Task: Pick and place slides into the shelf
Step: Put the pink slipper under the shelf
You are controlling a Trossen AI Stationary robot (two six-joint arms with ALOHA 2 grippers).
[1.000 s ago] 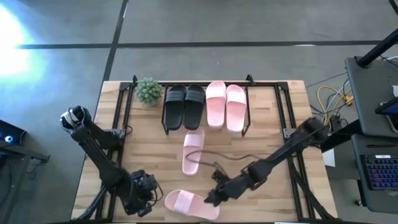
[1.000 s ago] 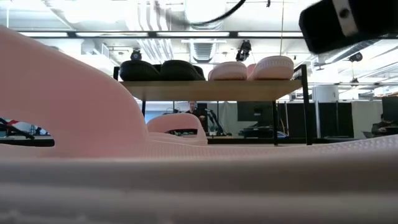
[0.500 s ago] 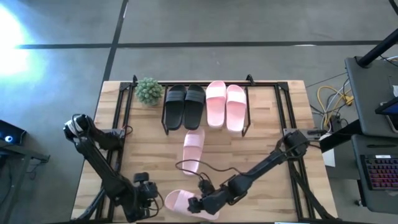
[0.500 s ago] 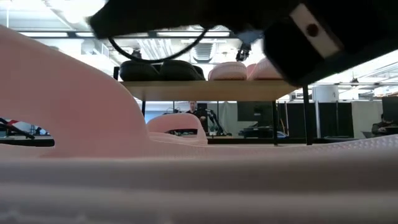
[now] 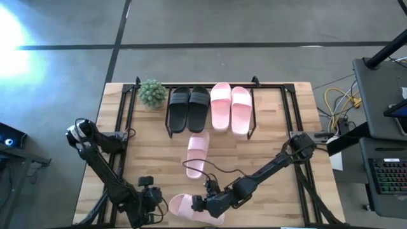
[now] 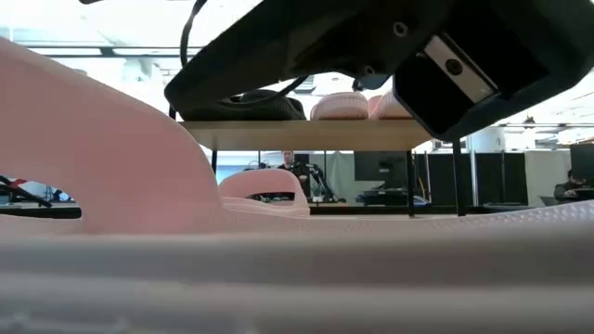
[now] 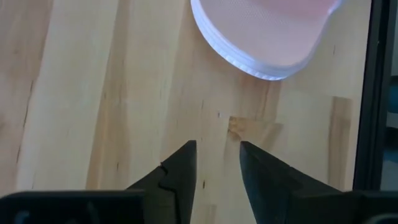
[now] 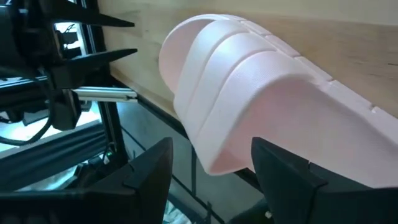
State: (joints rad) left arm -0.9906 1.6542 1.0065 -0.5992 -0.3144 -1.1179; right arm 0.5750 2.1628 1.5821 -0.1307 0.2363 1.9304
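Note:
Two black slides and two pale pink slides rest on top of the shelf at the far side. A third pink slide lies sole-down mid-table. Another pink slide lies at the table's near edge. My right gripper hovers over this near slide, open, its fingers standing either side of the wide strap. My left gripper is open just left of that slide, above bare wood, with the slide's rounded end ahead of it.
A small green plant stands at the shelf's left end. Black metal rails run along the table's left and right sides. The near slide lies close to the table's near edge. Bare wood lies between the mid-table slide and the right rail.
My right gripper has gone toward the table's left and near edge, from beside the near pink slide to over its strap; in the low view its arm now fills the upper picture. The slides have stayed put.

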